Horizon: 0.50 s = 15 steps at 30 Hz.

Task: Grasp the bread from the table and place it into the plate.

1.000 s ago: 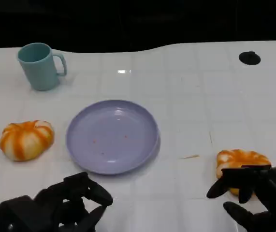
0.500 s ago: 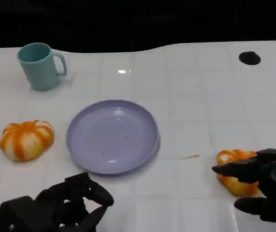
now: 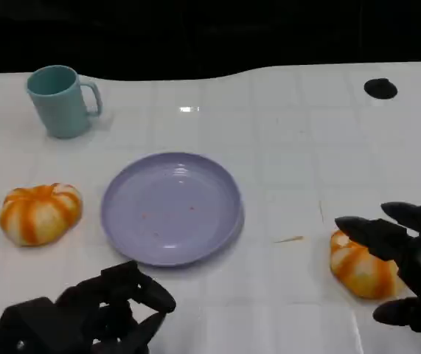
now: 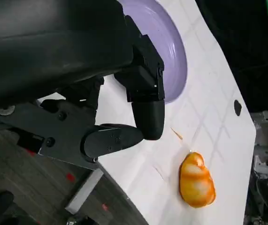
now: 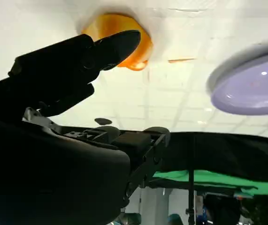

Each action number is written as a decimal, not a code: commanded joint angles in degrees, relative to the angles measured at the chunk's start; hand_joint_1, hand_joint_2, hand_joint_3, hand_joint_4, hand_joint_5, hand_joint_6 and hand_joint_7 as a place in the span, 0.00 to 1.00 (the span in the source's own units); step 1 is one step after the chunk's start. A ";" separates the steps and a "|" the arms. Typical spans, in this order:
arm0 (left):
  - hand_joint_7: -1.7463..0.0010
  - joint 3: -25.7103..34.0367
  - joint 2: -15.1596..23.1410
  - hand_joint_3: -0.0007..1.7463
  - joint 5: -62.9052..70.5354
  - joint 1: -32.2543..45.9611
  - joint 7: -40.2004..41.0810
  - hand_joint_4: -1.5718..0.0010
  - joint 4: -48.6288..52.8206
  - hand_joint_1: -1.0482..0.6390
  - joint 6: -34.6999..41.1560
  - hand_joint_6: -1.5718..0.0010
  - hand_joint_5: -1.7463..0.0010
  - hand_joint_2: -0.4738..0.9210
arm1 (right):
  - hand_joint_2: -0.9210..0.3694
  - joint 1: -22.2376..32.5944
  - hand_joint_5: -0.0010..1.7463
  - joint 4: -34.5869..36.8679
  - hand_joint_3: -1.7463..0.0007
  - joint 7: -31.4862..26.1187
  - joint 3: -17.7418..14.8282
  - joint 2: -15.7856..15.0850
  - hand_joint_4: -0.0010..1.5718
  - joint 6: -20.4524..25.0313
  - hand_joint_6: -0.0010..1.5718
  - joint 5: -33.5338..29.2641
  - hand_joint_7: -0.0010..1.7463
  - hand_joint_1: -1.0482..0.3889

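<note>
- Bread [image 3: 360,268], an orange bun with pale stripes, lies on the white table [image 3: 306,147] at the near right, well to the right of the plate; the left wrist view shows it too [image 4: 197,180], alone on the tabletop.
- Right hand [image 3: 409,265] hangs spread wide around the bread's right side, its upper fingers [image 3: 369,232] reaching over the top of the bun and another finger low at the near edge; whether any of them touches the bread cannot be told, and the bun sits on the table.
- Plate [image 3: 172,207], lilac and round, rests in the middle of the table with a few small crumbs on it.
- Left hand [image 3: 96,317] is at the near left edge, just below the plate, its fingers curled in loosely and holding nothing.
- Second orange bun [image 3: 40,212] lies left of the plate, apart from it.
- Teal mug [image 3: 61,100] stands upright at the far left, handle to the right.
- Small black disc [image 3: 380,88] sits at the far right.
</note>
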 commanded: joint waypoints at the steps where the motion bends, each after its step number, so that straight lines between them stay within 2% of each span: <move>1: 0.27 -0.18 0.31 0.31 0.42 0.18 0.11 0.58 -0.19 0.44 -0.19 0.60 0.00 0.96 | 0.13 -1.62 0.05 2.24 1.00 1.08 0.95 -1.88 0.14 0.27 0.20 -1.66 0.01 0.38; 8: 0.27 -0.28 0.30 0.31 0.44 0.18 -0.04 0.57 -0.30 0.44 -0.18 0.60 0.00 0.96 | 0.11 -5.36 0.07 9.57 0.99 1.58 3.78 -2.85 0.18 1.18 0.21 -4.50 0.01 0.38; 15: 0.27 -0.16 0.13 0.31 0.26 0.49 0.11 0.58 -0.78 0.45 0.06 0.60 0.00 0.96 | 0.11 -9.39 0.06 17.72 1.00 -1.11 6.34 -2.81 0.18 1.41 0.23 -4.89 0.01 0.39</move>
